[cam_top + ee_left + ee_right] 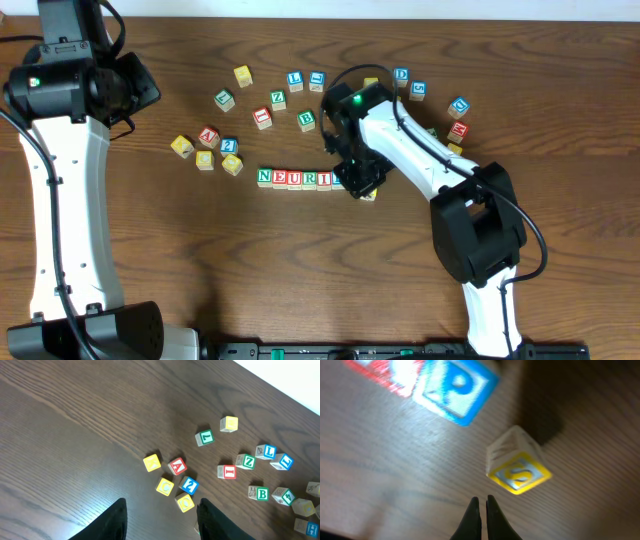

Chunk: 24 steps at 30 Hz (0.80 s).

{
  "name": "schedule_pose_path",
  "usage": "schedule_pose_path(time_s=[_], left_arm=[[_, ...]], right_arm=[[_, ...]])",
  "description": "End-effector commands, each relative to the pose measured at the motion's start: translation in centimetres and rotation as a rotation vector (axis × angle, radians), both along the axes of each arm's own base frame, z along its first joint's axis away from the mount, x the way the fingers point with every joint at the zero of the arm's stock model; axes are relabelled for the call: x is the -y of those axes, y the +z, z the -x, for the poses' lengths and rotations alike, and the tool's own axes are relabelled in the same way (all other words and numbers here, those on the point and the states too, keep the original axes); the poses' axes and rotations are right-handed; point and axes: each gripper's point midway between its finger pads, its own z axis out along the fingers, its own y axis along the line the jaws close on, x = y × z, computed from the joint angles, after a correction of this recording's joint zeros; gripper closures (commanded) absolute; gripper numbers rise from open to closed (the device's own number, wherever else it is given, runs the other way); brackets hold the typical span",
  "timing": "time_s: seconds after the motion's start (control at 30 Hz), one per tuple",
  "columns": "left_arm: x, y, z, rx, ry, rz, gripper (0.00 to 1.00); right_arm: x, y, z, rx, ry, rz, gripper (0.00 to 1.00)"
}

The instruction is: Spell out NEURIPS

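The black left gripper [162, 505] hung over the table's left side with its jaws apart and nothing between them, well clear of the work. At mid-table, the row of small wooden letter cubes [295, 179] read N, E, U, R, I, starting from the green-bordered N cube [264, 178]. The right wrist view showed the blue-bordered P cube [456, 386] next to a red-bordered one. At the row's right end, the black right gripper [482, 499] hovered with its jaws pressed together on nothing. Just ahead of its tips lay the yellow-bordered S cube [519, 472], apart from the P cube, turned askew and off the row's line.

The word looked one letter short. Finishing it probably called for setting the closed tips low against the S cube's outer side and sliding it gently until it met the P cube. A push through the cube's middle would keep it from spinning, and a light one would keep the row from shifting.

The dark brown wood-grain tabletop [200, 290] looked smooth and faintly glossy, so a cube should slide easily. Spare letter cubes [207, 137] lay scattered left and right of the row. A pale strip [300, 8] ran past the table's far edge.
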Motion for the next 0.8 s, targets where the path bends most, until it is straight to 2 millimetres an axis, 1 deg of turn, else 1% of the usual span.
schedule_pose_path(time_s=[0.0,0.07,0.17,0.23,0.3,0.53,0.67,0.77], left_arm=[[-0.1,-0.8,-0.1,-0.024,-0.007,-0.009,0.55],[-0.1,-0.7,-0.1,-0.024,-0.007,-0.009,0.55],[-0.1,-0.7,-0.1,-0.024,-0.007,-0.009,0.55],[-0.1,-0.7,-0.1,-0.024,-0.007,-0.009,0.55],[-0.1,-0.7,-0.1,-0.024,-0.007,-0.009,0.55],[-0.1,-0.8,-0.1,-0.024,-0.007,-0.009,0.55],[-0.1,-0.8,-0.1,-0.024,-0.007,-0.009,0.55],[-0.1,-0.8,-0.1,-0.024,-0.007,-0.009,0.55]], right_arm=[[-0.7,0.1,1.0,-0.021,0.137,-0.051,0.99],[-0.5,-0.5,1.4,-0.036,0.156,-0.048,0.99],[0.1,-1.8,2.0,-0.05,0.169,-0.037,0.99],[0.5,-2.6,1.9,-0.036,0.172,-0.019,0.99],[0.5,-3.1,1.6,-0.022,0.174,-0.019,0.99],[-0.6,-3.4,-0.3,0.059,0.143,-0.055,0.99],[-0.3,-3.5,-2.2,0.153,0.059,-0.005,0.99],[-0.1,-3.5,-3.1,0.197,0.017,0.012,0.99]])
